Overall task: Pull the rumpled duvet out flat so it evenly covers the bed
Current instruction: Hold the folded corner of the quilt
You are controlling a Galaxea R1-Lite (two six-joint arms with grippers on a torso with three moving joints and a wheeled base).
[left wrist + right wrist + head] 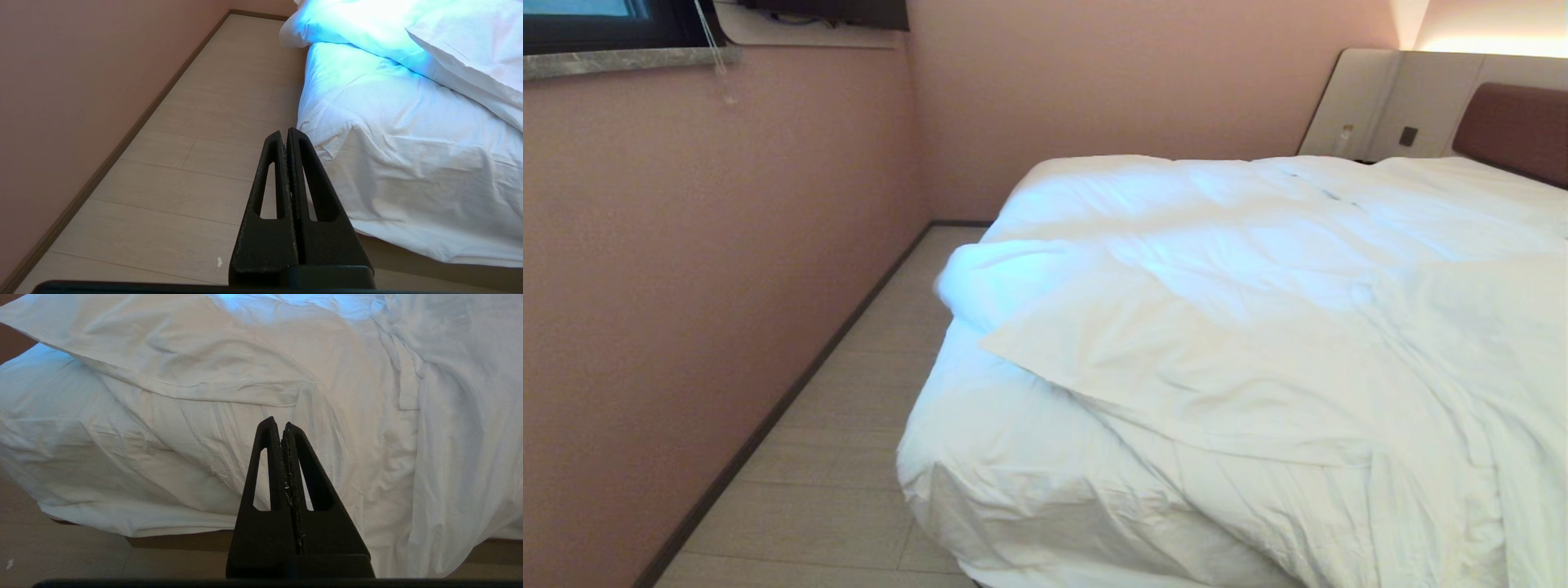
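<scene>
Duvet (1258, 269) plain white, no pattern, bluish tint far left. Bed (1515, 131) headboard brown, surround beige. Wall (686, 269) dusty pink, dark skirting. Floor (849, 457) pale wood-look planks. Both grippers (285, 132) (278, 421) matte black.

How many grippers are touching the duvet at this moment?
0. The left gripper hangs shut above the floor; the right gripper hangs shut, short of the duvet.

Closed right end effector (282, 425) before rumpled duvet (196, 388)
</scene>
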